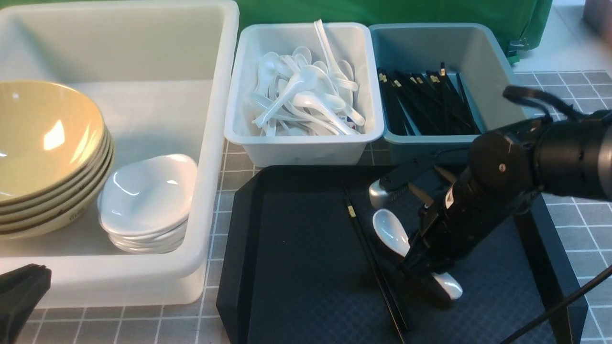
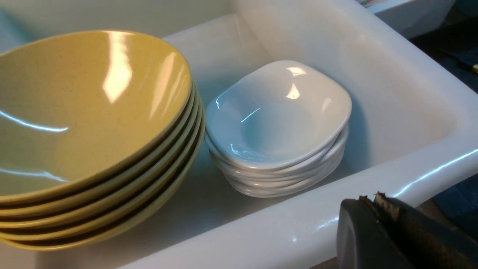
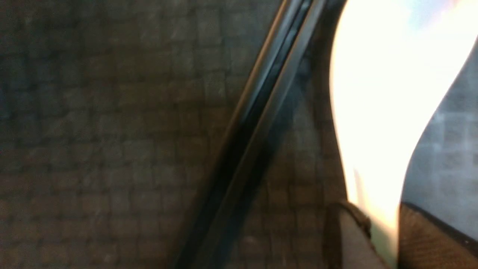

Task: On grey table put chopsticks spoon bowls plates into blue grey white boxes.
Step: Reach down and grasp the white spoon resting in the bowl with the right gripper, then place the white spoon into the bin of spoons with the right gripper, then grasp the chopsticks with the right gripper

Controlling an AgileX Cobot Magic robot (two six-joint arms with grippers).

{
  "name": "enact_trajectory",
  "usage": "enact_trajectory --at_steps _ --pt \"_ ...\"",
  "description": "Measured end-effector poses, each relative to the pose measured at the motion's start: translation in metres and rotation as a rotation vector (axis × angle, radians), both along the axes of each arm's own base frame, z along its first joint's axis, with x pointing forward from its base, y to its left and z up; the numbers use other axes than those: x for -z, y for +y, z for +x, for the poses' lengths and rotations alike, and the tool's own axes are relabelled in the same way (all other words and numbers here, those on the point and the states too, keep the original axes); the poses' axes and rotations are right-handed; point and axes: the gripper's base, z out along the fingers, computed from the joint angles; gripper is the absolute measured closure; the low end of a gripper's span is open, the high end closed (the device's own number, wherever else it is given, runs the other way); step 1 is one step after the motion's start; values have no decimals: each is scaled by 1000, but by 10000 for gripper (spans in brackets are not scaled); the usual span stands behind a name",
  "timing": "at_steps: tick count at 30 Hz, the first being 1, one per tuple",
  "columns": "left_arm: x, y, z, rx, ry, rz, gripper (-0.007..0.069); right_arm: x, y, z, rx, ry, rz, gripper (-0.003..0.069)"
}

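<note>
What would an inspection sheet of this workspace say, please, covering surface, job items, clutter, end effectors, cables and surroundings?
Surface: grey gridded table, black textured tray on it
Bowls: yellow stack in the large white tub
Plates: white stack beside them
Spoons: many in the pale bin; one at the tray
Chopsticks: bundle in the blue-grey bin; two on the tray
Clutter: nothing seen
Left end effector: shut, empty
Right end effector: closed around the spoon's handle
Cables: black one crossing the tray's corner
Surroundings: green cloth behind the bins
</note>
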Motion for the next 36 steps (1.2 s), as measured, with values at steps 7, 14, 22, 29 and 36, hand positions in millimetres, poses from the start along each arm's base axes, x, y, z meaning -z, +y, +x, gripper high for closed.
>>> enact_trajectory --at_steps 7,14,22,29,36 --pt "1 0 -1 5 -62 -14 633 -104 34 51 -51 -513 237 483" --pt "1 0 -2 5 -74 -16 633 -126 69 130 -19 -826 371 479" --pt "1 0 -2 5 -73 -15 633 -93 49 178 128 -498 279 288" --pt "1 0 -2 5 -73 -15 633 -126 30 131 109 -198 137 265" --pt "1 0 -2 5 -73 -14 633 -70 54 40 -54 2 4 265"
